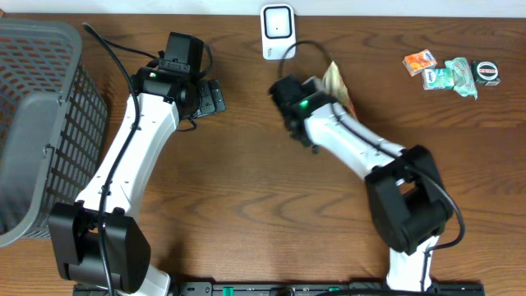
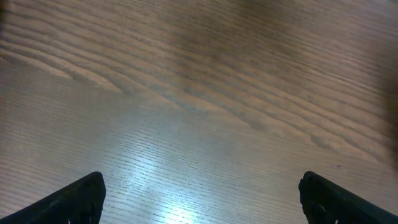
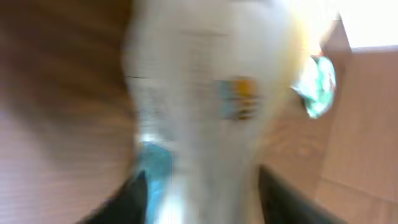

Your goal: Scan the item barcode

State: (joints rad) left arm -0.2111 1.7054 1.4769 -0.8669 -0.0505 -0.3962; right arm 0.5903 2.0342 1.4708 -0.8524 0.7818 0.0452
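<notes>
The right tool (image 3: 205, 200) has a pale packet (image 3: 205, 93) standing between its two dark fingers (image 3: 134, 202). The wrist view is smeared by motion, so I cannot tell whether the fingers press on the packet or stand just off it. The packet fills nearly the whole gap and rises well past the fingertips, with a small orange and blue mark on its face. From overhead it shows as a tan edge poking out at the tool's far side. The white scanner (image 1: 277, 31) sits on the table (image 1: 263, 189) near this tool, ahead of it and a little to its left, apart from the packet.

The left tool (image 2: 202, 202) is spread wide and holds nothing, with the wood grain of the table below it. A grey basket (image 1: 33, 123) stands well off to this tool's left. Well apart from the right tool, out to its right, lie an orange sachet (image 1: 419, 62), a green sachet (image 1: 450, 74) and a small round item (image 1: 487, 72).
</notes>
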